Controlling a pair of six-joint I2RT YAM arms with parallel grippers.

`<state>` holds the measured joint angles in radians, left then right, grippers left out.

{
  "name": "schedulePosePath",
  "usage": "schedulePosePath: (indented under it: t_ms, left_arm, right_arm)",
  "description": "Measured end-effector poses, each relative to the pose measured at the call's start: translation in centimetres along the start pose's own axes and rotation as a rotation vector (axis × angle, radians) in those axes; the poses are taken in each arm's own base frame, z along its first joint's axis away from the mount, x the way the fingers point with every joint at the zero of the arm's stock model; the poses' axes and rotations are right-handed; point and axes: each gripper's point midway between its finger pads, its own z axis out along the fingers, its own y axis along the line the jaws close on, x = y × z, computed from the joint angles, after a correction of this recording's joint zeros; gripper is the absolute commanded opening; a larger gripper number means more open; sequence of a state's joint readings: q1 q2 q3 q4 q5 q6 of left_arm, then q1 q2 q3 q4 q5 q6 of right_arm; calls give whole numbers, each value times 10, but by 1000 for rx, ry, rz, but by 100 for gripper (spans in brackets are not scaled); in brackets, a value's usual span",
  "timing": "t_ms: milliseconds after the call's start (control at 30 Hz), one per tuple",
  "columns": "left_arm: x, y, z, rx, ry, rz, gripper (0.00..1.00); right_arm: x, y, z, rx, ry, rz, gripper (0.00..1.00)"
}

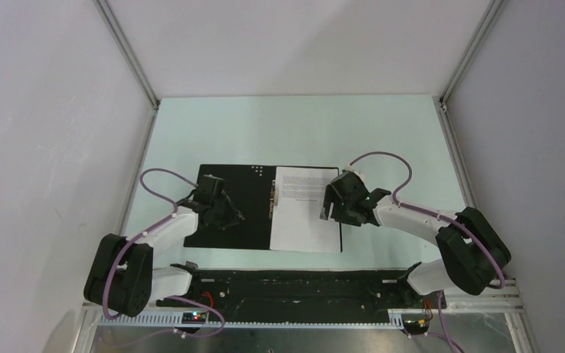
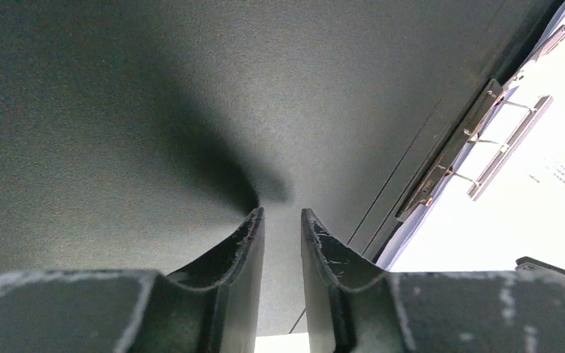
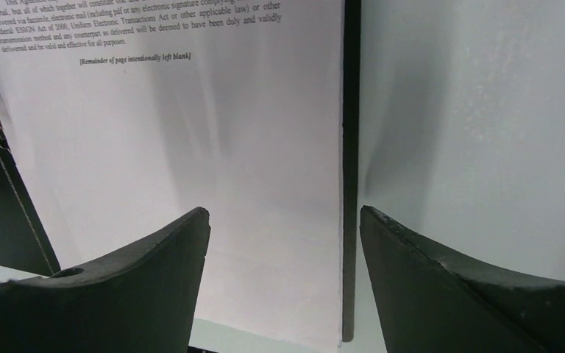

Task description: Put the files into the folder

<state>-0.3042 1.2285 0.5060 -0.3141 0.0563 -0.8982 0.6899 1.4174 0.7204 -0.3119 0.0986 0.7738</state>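
The white paper files (image 1: 307,209), printed sheet uppermost, lie on the right half of the open black-lined folder (image 1: 239,187), beside its metal clip (image 1: 273,202). The right gripper (image 1: 332,209), jaws wide and empty, straddles their outer edge, probably to square them. The left gripper (image 1: 224,213), narrowly parted and holding nothing, sits low over the folder's bare left half, likely pinning it flat.
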Motion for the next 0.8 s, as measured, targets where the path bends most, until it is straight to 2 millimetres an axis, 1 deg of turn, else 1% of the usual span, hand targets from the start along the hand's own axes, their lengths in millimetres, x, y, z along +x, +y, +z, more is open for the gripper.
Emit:
schedulePosePath:
  t_ms: [100, 167, 233, 333, 400, 500, 567, 667, 733, 800]
  left_arm:
    - [-1, -2, -1, 7, 1, 8, 34]
    - [-3, -6, -2, 17, 0, 18, 35]
    - [-6, -12, -4, 35, -2, 30, 35]
    - [-11, -22, -8, 65, -10, 50, 35]
    - [-14, -29, -12, 90, -16, 67, 35]
    - [-15, -34, -17, 117, -19, 77, 30]
    - [-16, -36, -20, 134, -18, 74, 29]
    - [-21, -34, -23, 148, -26, 59, 28]
    - [-23, -26, -22, 144, -27, 40, 26]
    - [-22, -16, -20, 132, -16, 15, 23]
  right_arm:
    - [-4, -3, -5, 29, -5, -10, 78]
    - [-11, 1, -9, 35, -20, -15, 76]
    - [-21, 12, -14, 26, -44, -25, 73]
    - [-34, 34, -15, 7, -68, -48, 71]
    - [-40, 54, -11, -4, -74, -72, 68]
    - [-44, 84, 0, -19, -73, -113, 63]
    - [-45, 103, 8, -27, -68, -138, 58]
    - [-48, 128, 20, -33, -65, -170, 54]
    - [-51, 148, 29, -43, -72, -188, 52]
    - [-53, 161, 36, -45, -74, -201, 49]
